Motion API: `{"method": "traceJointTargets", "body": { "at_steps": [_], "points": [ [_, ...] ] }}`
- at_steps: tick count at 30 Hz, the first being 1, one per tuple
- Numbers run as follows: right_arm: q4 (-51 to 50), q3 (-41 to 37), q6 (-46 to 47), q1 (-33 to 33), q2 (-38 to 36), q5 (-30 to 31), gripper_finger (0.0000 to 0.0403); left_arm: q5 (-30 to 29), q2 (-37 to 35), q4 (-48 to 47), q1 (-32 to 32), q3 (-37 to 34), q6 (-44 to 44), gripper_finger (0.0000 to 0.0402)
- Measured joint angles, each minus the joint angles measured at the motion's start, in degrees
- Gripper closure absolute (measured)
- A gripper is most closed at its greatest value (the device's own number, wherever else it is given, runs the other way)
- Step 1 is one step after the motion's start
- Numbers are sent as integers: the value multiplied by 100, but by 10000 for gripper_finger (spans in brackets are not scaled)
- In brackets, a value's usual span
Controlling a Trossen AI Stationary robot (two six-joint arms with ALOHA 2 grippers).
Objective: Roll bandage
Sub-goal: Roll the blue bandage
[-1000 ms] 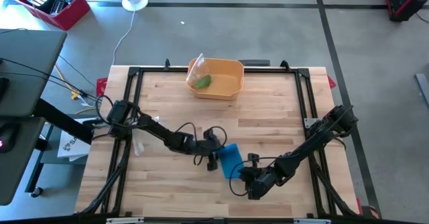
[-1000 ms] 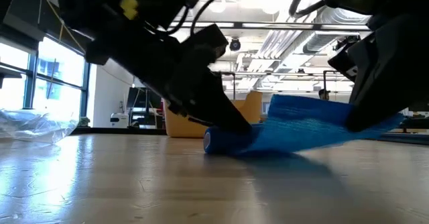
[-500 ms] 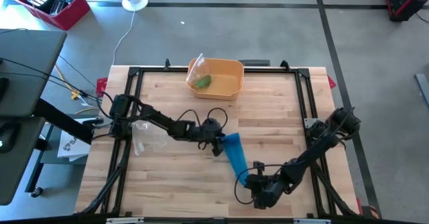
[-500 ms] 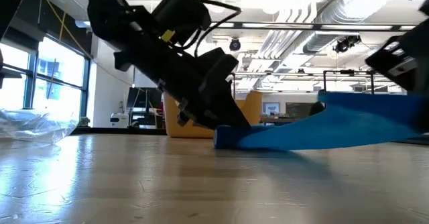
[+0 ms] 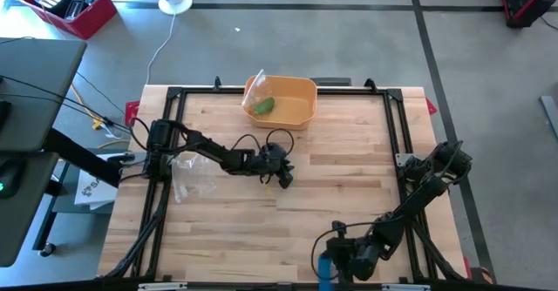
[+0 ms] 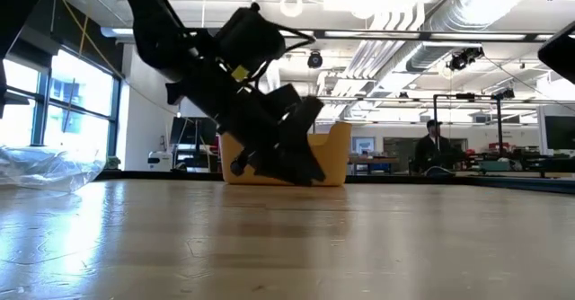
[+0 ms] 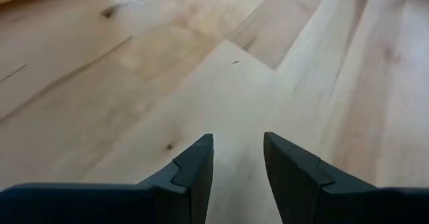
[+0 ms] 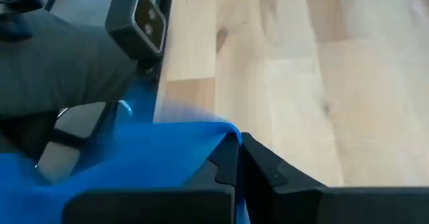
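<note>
Left claw (image 5: 284,179): near the middle of the bench, low over the wood; in the left wrist view its fingers (image 7: 194,174) stand parted with bare boards in the gap, released, grasping nothing.
Right claw (image 5: 330,265): at the near edge of the bench, toward the right corner; clenched on the blue bandage.
Bandage (image 8: 161,157): pinched between the right claw's closed fingers; in the right wrist view the blue cloth spreads beyond the bench's side and hangs over the grey floor. From above only a short blue strip (image 5: 325,268) shows at the near rim.
Bench (image 5: 349,169): pale wooden planks inside a black frame; wide bare wood lies between the two claws and across the right half.
Far edge: an orange bin (image 5: 283,101) sits at the middle of the far rim, with a green item (image 5: 263,106) inside.
Left edge: crumpled clear plastic (image 5: 192,176) lies beside the left arm, near the left rim.
Room behind: a person (image 6: 434,145) is far off in the low view.
</note>
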Motion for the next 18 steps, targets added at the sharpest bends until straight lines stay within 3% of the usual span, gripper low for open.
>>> {"method": "traceJointTargets", "body": {
  "at_steps": [5,9,18],
  "points": [
    [-52,0,-309,-20,-83,537,403,214,-198,128,-298,7,513,276],
    [-167,136,-453,-11,-426,566,403,210,-426,111,-586,4,813,276],
    [-1454,1406,-2005,-82,-1174,941,403,-37,-1198,11,-1116,9,1160,276]
  ]
}}
